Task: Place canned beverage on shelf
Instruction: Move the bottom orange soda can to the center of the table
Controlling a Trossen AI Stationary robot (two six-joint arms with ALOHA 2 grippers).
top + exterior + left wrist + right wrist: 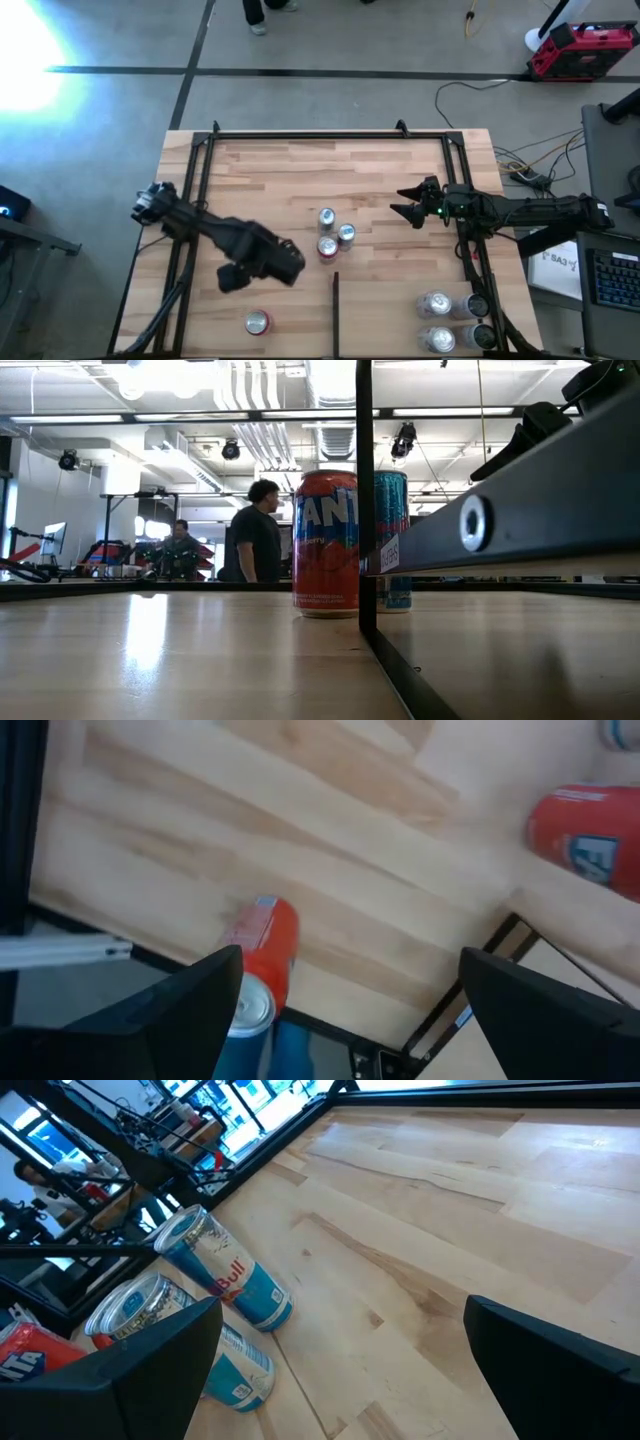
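Wooden shelf (300, 170); left gripper (345, 1010) jaws wide, empty.

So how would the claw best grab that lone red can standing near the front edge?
Probably from straight above, closing on the round sides of the red can. It stands upright with bare board around it, and the left claw is nearby with its fingers spread wide.

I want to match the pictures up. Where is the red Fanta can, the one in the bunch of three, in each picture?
High view: red Fanta can, near the middle, in the bunch of three.
Low view: centre, standing upright.
Left wrist view: at the right edge.
Right wrist view: bottom left corner, mostly cut off.
Shared landmark: the blue-and-silver can close beside it.
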